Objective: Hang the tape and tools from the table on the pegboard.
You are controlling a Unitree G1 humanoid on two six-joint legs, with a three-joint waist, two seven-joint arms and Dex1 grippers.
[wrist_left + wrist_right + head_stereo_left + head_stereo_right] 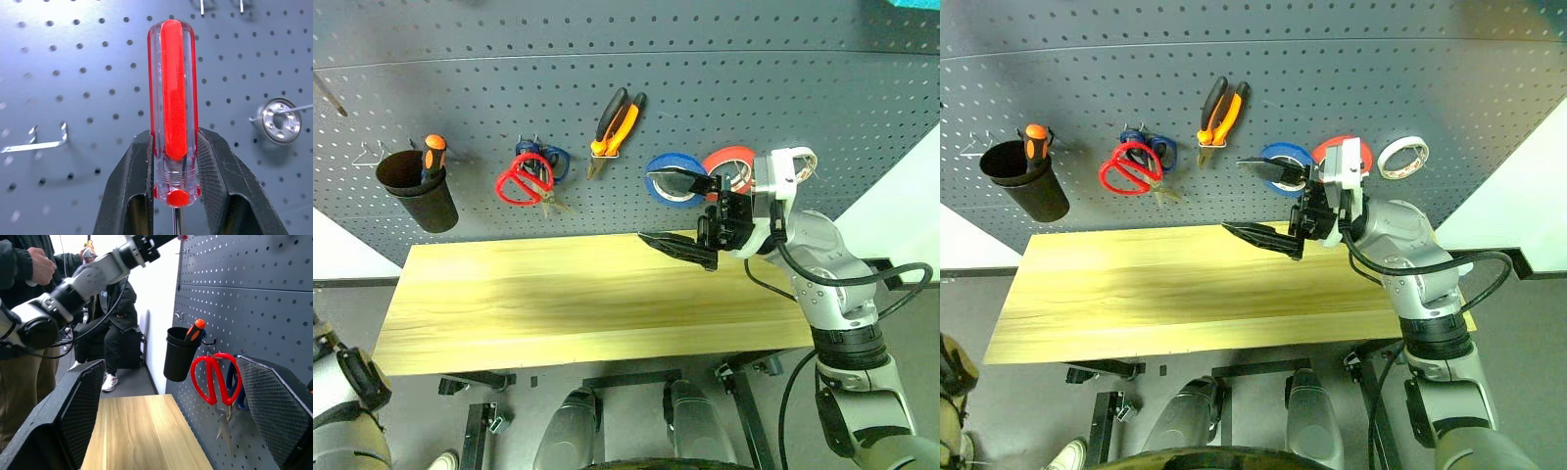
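Observation:
My left gripper is shut on the small screwdriver, clamping the base of its clear red handle, held up close to the dark grey pegboard. The right wrist view shows that arm raised high beside the board. Hanging on the board are the pliers, the red scissors and the blue tape. My right gripper stands open and empty above the right part of the wooden table, just in front of the blue tape.
A black cup with an orange-handled screwdriver hangs at the board's left. Blue scissors sit behind the red ones. Red tape and white tape hang at the right. An empty wire hook is near the screwdriver. People are beyond the table's left end.

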